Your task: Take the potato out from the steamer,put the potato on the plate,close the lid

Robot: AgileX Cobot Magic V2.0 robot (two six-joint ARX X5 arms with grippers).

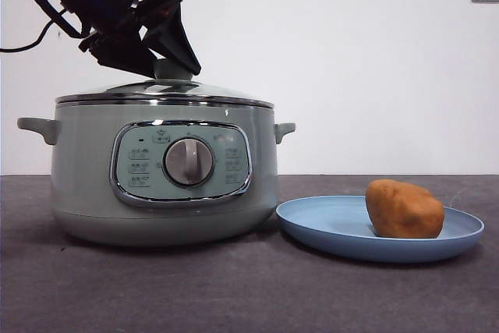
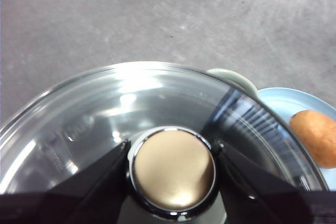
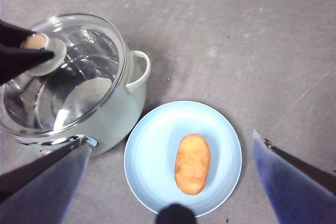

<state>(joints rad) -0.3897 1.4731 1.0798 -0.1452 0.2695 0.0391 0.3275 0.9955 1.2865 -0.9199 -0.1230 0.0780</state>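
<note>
a lumpy oval potato with orange-brown skin [image 1: 404, 209] lies on its side on a wide, shallow, round light-blue plate [image 1: 335, 233], on the half of the plate away from the pot. seen from above in the right wrist view, the potato's [image 3: 192, 163] long axis runs across the plate [image 3: 152, 150] so that neither end points at the pot; it passes beside it. in the front view the potato appears as a short rounded lump.

just beside the plate stands a large round pale sage-green electric steamer [image 1: 86, 177] with two side handles and a chrome-framed front panel with a round dial. the plate's rim sits very close to the steamer's base; contact cannot be told. a clear glass lid with a steel rim [image 1: 168, 96] rests level on the steamer, closing it.

the left gripper [image 2: 172, 167] comes down at a slant over the lid [image 2: 105, 108], its two black jaws on either side of the lid's knob and pinching it.

the right gripper [image 3: 170, 182] hangs high above the plate, its jaws spread wide and holding nothing.

everything stands on a dark grey table [image 1: 234, 294].
</note>
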